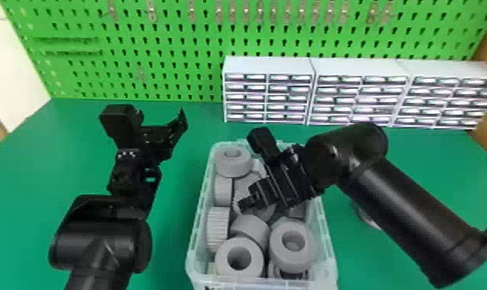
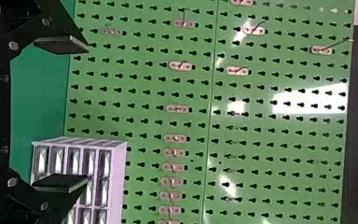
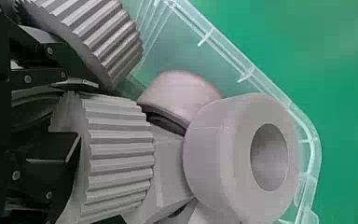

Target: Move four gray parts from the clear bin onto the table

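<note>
Probably to grasp a ribbed part [image 3: 121, 158], the right gripper [image 3: 85, 111] sits part-open at it, hold unclear. The left gripper [image 2: 87, 112] is wide open, empty.

Head high, right wrist close, bin [image 1: 325, 240] shared

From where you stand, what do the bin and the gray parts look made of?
The bin looks like clear, slightly cloudy plastic: green shows through its wall. The gray parts look like matt plastic, going by their even colour and lack of metallic glints; painted metal can't be ruled out.
</note>
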